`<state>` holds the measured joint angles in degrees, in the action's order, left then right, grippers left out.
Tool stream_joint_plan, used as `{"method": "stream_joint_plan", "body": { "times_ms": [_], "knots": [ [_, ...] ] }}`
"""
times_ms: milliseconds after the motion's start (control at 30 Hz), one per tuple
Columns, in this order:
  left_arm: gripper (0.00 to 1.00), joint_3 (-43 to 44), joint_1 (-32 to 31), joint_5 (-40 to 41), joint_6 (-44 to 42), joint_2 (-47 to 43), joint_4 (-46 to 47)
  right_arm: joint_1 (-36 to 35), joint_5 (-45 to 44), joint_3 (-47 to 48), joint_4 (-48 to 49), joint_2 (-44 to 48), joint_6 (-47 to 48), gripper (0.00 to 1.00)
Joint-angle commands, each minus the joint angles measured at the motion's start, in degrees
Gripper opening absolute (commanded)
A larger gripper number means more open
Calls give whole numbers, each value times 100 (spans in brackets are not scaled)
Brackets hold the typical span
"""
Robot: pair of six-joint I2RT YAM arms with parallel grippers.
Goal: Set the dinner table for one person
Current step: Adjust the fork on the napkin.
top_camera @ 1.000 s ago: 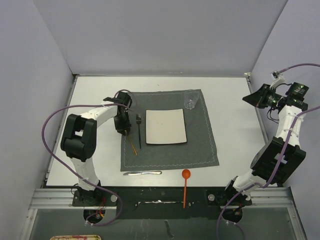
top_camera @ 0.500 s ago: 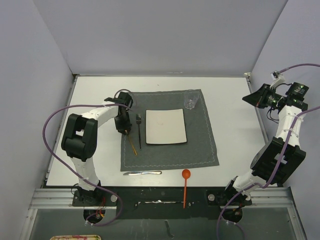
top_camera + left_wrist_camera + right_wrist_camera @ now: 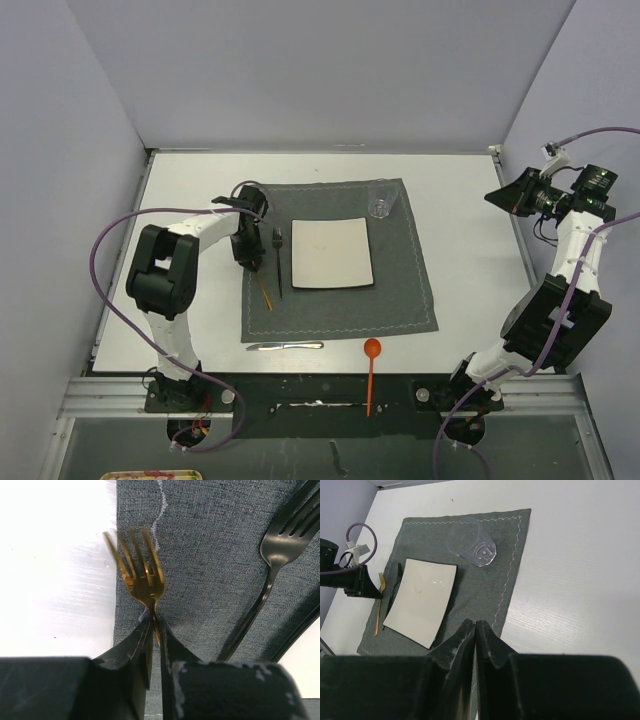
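Note:
The white dinner table (image 3: 470, 220) carries a dark grey placemat (image 3: 400, 290) with a square off-white plate (image 3: 331, 253) on it. Left of the plate lie a black fork (image 3: 278, 262) and a gold fork (image 3: 264, 288). My left gripper (image 3: 156, 625) is low over the placemat's left edge, shut on the gold fork (image 3: 142, 580) just below its tines, which look blurred. The black fork (image 3: 267, 580) lies to its right. My right gripper (image 3: 475, 625) is shut on nothing, held high over the table's right side (image 3: 497, 197).
A clear glass (image 3: 381, 199) stands on the placemat's far right corner. A silver knife (image 3: 285, 346) lies on the table just in front of the placemat. An orange spoon (image 3: 371, 370) lies across the near table edge.
My left gripper's fingers have closed in on the gold fork's neck, and the left arm has shifted slightly. The right arm has not moved.

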<state>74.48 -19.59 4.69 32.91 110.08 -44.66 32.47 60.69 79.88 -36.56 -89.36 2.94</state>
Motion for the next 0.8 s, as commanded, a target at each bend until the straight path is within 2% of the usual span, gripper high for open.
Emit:
{"method": "stream_joint_plan", "body": {
  "times_ms": [0, 133, 433, 767],
  "knots": [
    [5, 34, -53, 14, 45, 172, 232, -61, 172, 85, 80, 253, 39, 6],
    [0, 47, -65, -72, 30, 281, 248, -61, 163, 145, 38, 220, 39, 6],
    [0, 49, -98, -104, -43, 250, 257, -98, 156, 188, 4, 185, 12, 6],
    [0, 145, -145, -136, -178, -217, 251, -127, 137, 164, 66, 178, -54, 6]
  ]
}}
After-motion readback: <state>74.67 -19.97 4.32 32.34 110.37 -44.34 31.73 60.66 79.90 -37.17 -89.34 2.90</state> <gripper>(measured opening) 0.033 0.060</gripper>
